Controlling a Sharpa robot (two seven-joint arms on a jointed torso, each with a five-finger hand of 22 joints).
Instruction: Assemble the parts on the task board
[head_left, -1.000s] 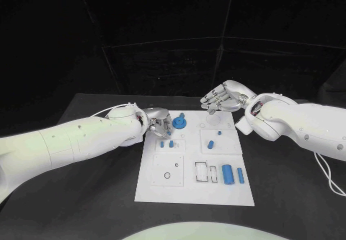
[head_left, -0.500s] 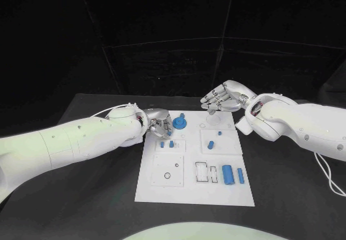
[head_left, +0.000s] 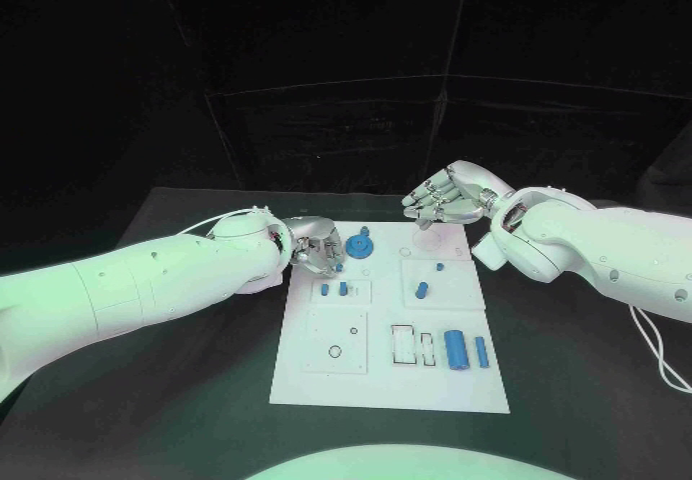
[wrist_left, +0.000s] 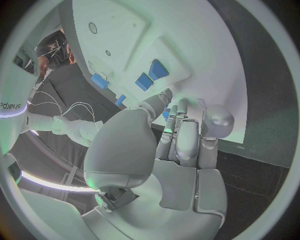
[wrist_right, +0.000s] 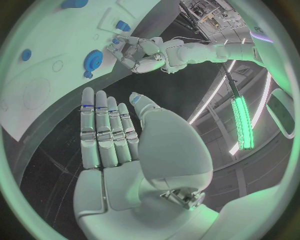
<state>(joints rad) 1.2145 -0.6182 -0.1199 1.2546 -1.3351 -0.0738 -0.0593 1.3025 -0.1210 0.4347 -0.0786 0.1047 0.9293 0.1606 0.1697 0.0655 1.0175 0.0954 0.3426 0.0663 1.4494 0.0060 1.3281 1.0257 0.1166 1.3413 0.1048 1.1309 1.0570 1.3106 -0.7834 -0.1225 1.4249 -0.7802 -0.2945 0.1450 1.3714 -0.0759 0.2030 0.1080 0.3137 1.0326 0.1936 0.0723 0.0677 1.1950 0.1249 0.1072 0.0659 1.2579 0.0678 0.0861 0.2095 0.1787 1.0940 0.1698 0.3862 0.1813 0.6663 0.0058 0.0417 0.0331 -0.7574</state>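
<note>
The white task board lies in the middle of the table. A round blue gear-like part stands at its far edge, and the right wrist view shows it too. Two small blue pieces stand in a left pocket, and another blue piece lies further right. Two blue cylinders lie at the near right. My left hand hovers at the board's far left corner, fingers curled in, nothing seen in it. Above the far edge my right hand has straight fingers and holds nothing.
Black table surrounds the board on every side. My left forearm lies along the board's left side, and the right forearm crosses the table's far right. A thin cable hangs by the right arm.
</note>
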